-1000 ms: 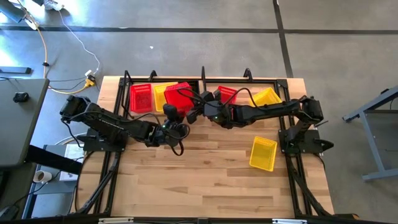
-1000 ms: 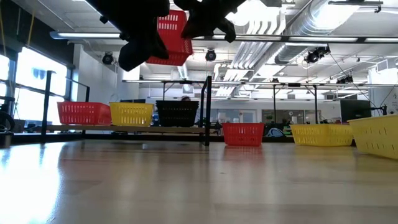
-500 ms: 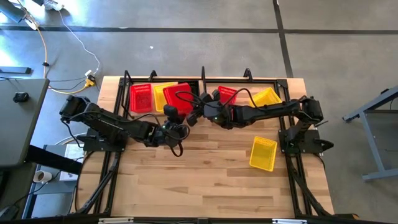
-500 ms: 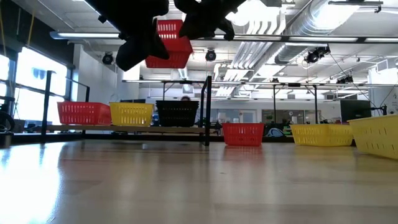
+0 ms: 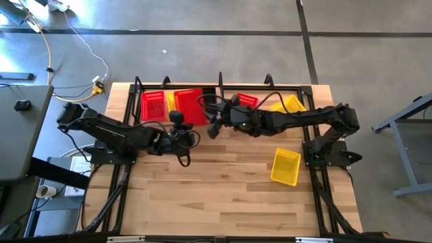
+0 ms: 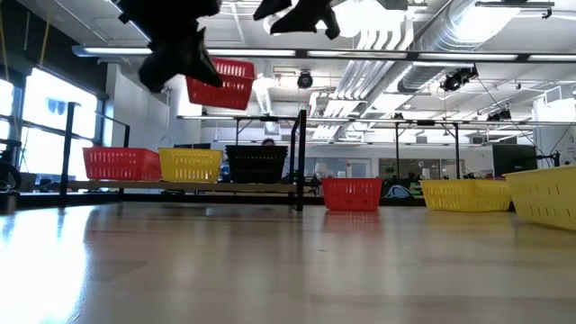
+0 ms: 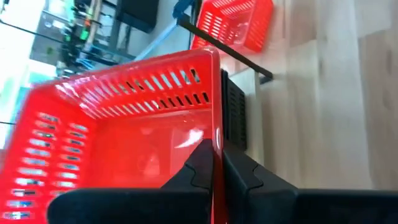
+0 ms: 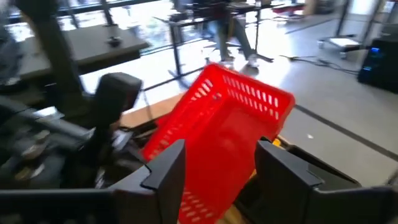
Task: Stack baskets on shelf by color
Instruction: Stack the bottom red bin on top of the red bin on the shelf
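Observation:
A red basket [image 5: 191, 106] hangs in the air above the shelf [image 5: 219, 84], with my left gripper [image 7: 217, 171] shut on it. In the low view this basket [image 6: 220, 83] is tilted, below my left gripper [image 6: 175, 54]. My right gripper [image 8: 221, 165] stands open just short of the basket [image 8: 230, 124] without touching it, and it sits high in the low view [image 6: 301, 13]. On the shelf board, left of the divider, stand a red basket [image 6: 121, 164], a yellow basket [image 6: 190, 165] and a black basket [image 6: 256, 164]. Right of the divider stand a red basket [image 6: 351, 193] and a yellow basket [image 6: 454, 194]. My left gripper pinches one side wall of the red basket at its rim [image 7: 216, 138], with one finger inside the basket and one outside. The basket is lifted clear of the shelf and the table and is tilted, its open side turned partly toward the gripper.
Another yellow basket [image 5: 285, 166] lies on the slatted tabletop at the near right. The shelf's black posts and central divider [image 6: 301, 153] rise at the table's far edge. Bare wood [image 5: 216, 196] lies in the table's near half.
My right gripper has let go of the red basket and risen a little. My left gripper has kept hold and swung the basket toward the left part of the shelf, and the basket is now tipped.

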